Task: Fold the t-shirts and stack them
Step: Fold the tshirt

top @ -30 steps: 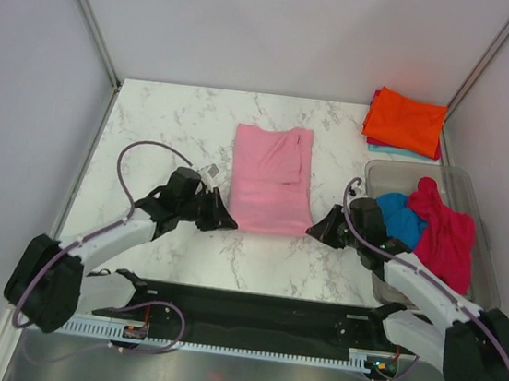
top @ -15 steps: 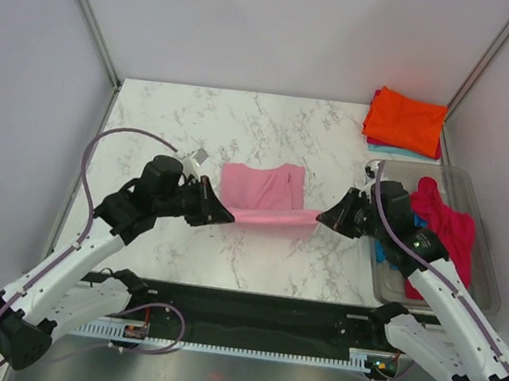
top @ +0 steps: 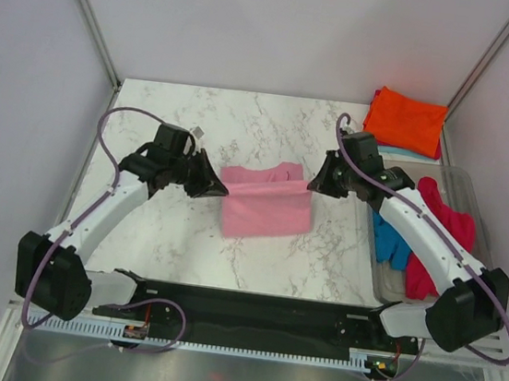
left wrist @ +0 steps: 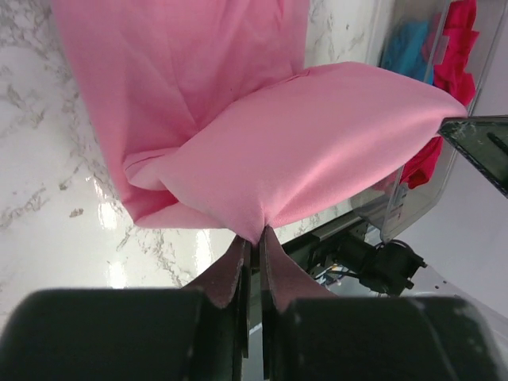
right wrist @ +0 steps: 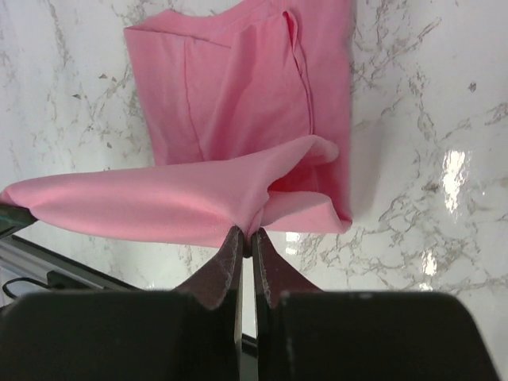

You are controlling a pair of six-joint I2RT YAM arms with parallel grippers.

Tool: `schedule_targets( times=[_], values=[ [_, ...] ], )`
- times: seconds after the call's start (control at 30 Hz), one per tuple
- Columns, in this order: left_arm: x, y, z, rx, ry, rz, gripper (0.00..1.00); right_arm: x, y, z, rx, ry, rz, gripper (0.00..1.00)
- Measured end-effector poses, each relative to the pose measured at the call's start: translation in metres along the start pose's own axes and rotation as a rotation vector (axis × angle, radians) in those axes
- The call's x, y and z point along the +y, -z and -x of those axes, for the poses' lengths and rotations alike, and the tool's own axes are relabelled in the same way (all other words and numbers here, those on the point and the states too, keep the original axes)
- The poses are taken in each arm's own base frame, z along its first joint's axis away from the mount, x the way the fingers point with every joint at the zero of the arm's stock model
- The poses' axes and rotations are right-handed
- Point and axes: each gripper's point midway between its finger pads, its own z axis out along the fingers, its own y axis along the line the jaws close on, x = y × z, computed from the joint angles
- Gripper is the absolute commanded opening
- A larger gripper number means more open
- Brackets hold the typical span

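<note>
Your light pink t-shirt (top: 266,212) lies in the middle of the counter (top: 180,116). Part of it is flat on the marble. One edge is up in the air, pulled into a straight line between your two claws.

Your left claw (top: 218,186) is pinched tight on the left corner of that edge. The wrist view shows the cloth squeezed between its fingers (left wrist: 238,266). Your right claw (top: 311,184) is pinched tight on the other corner in the same way.

It looks like you are in the middle of folding this shirt in half. The raised edge hangs over the flat part and is not laid down yet.

Three shirts look done. The orange t-shirt (top: 405,121) sits folded in the far right corner, on top of the magenta and pale blue t-shirts (top: 389,150), which only peek out. Two look not done. The bright blue t-shirt (top: 388,239) and the crimson-pink t-shirt (top: 444,237) lie crumpled in the clear bin (top: 406,165) on the right.

There is bare counter past the pink shirt and on its left side, so you have room to lay the edge down. The right side is tighter. Your right arm reaches over the bin's corner, and the stack is near. Walls (top: 27,79) close in the left, back and right sides.
</note>
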Motion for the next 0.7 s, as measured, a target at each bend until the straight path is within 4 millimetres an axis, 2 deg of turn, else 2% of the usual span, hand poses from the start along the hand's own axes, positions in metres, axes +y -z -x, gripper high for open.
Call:
schedule_targets(
  times=[0.23, 0.43, 0.47, 0.5, 0.53, 0.57, 0.6, 0.63, 0.67, 0.7],
  values=[
    [0.002, -0.022, 0.041, 0.01, -0.017, 0.021, 0.07, -0.009, -0.039, 0.028, 0.016, 0.0, -0.037, 0.0],
    [0.021, -0.06, 0.082, 0.029, -0.006, 0.078, 0.1, -0.013, -0.087, 0.058, 0.035, -0.011, -0.045, 0.0],
    [0.024, -0.065, 0.089, 0.033, 0.0, 0.085, 0.13, -0.015, -0.099, 0.063, 0.042, -0.015, -0.047, 0.16],
    [0.029, -0.074, 0.099, 0.038, 0.007, 0.093, 0.19, -0.016, -0.11, 0.069, 0.046, -0.017, -0.045, 0.3],
    [0.036, -0.084, 0.108, 0.041, 0.012, 0.104, 0.42, -0.017, -0.12, 0.074, 0.048, -0.021, -0.046, 0.46],
    [0.042, -0.093, 0.118, 0.042, 0.013, 0.113, 0.51, -0.019, -0.133, 0.08, 0.047, -0.021, -0.047, 0.62],
    [0.05, -0.104, 0.124, 0.051, 0.014, 0.127, 0.59, -0.023, -0.145, 0.086, 0.055, -0.02, -0.057, 0.66],
    [0.057, -0.113, 0.13, 0.058, 0.015, 0.138, 0.83, -0.025, -0.157, 0.094, 0.051, -0.017, -0.057, 0.69],
    [0.066, -0.122, 0.135, 0.067, 0.012, 0.157, 0.89, -0.028, -0.169, 0.101, 0.046, -0.016, -0.06, 0.71],
    [0.072, -0.127, 0.139, 0.075, 0.013, 0.174, 0.9, -0.031, -0.176, 0.106, 0.042, -0.015, -0.062, 0.71]
  ],
)
